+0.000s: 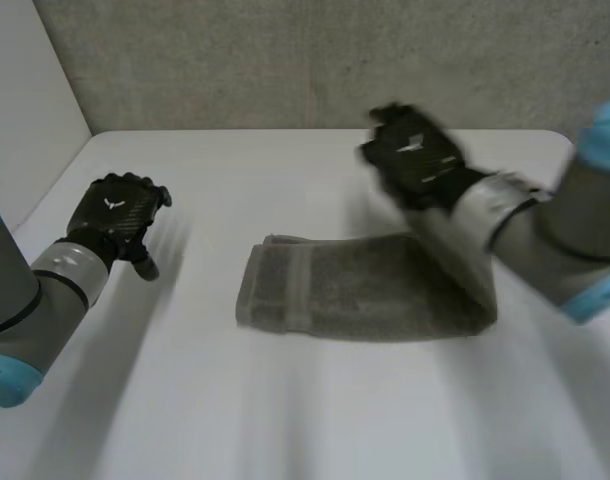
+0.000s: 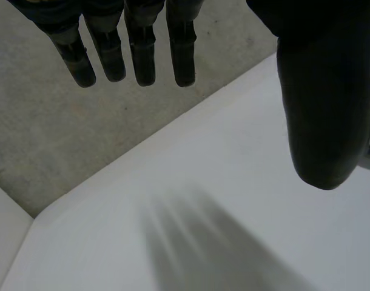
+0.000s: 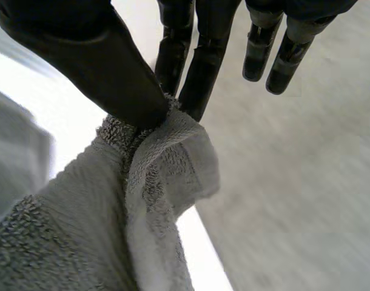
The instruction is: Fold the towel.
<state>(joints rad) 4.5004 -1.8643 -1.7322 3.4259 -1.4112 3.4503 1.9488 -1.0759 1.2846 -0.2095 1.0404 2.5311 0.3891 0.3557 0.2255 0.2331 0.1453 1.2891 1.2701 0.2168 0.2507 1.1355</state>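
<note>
A grey towel [image 1: 355, 285] lies folded in a long band across the middle of the white table. My right hand [image 1: 413, 152] is raised above the towel's right end and pinches a corner of the towel [image 3: 167, 151] between thumb and fingers [image 3: 200, 73], lifting that end off the table. My left hand [image 1: 113, 215] hovers over the bare table well left of the towel. Seen from the left wrist, its fingers [image 2: 142, 54] hang straight and apart from the thumb [image 2: 324, 115], with nothing between them.
The white table [image 1: 315, 400] ends at a grey wall [image 1: 285, 60] at the back. A white panel [image 1: 25, 90] stands along the left side. Bare tabletop lies in front of the towel and to its left.
</note>
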